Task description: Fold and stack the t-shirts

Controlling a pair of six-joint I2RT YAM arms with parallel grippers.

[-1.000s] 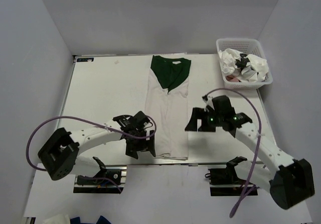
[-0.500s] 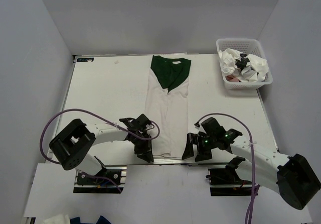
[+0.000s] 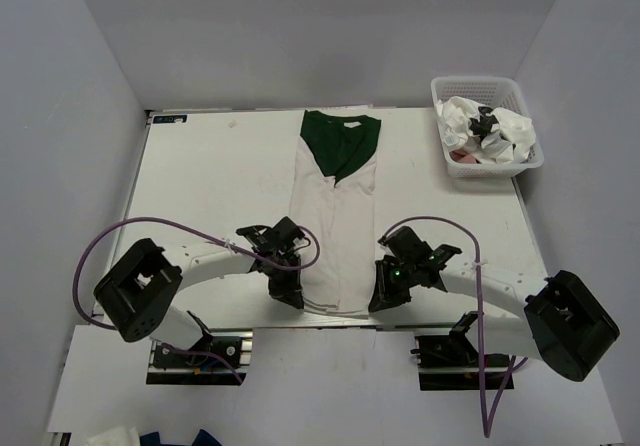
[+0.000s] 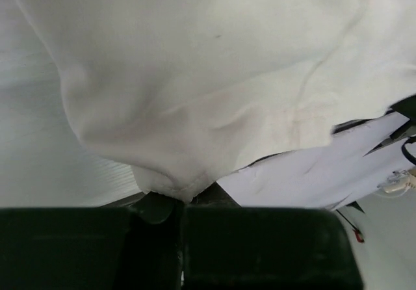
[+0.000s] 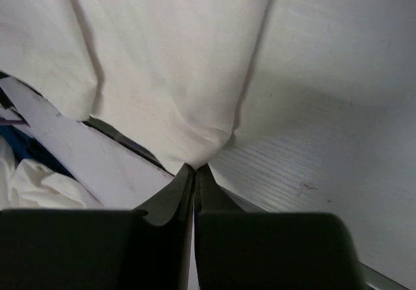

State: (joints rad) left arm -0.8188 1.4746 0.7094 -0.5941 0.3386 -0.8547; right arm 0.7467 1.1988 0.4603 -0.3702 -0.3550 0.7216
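Note:
One pale t-shirt (image 3: 335, 236) lies on the table as a long strip, folded lengthwise, dark green at its far end. My left gripper (image 3: 291, 292) sits at the strip's near left corner. In the left wrist view the hem corner (image 4: 174, 187) is pinched in the shut left gripper (image 4: 177, 202). My right gripper (image 3: 380, 297) is at the near right corner. The right wrist view shows the right gripper (image 5: 195, 168) shut on the cloth (image 5: 169, 75), which bunches to a point there. More crumpled white t-shirts (image 3: 500, 128) lie in the basket.
The white lattice basket (image 3: 490, 170) stands at the table's far right corner. The table's near edge (image 3: 330, 318) runs just behind both grippers, with the arm bases below it. Grey walls close in the left, far and right sides.
Both grippers were open a second ago, the right one farther up the table. Both have dropped to the shirt's near hem corners and shut on the cloth.

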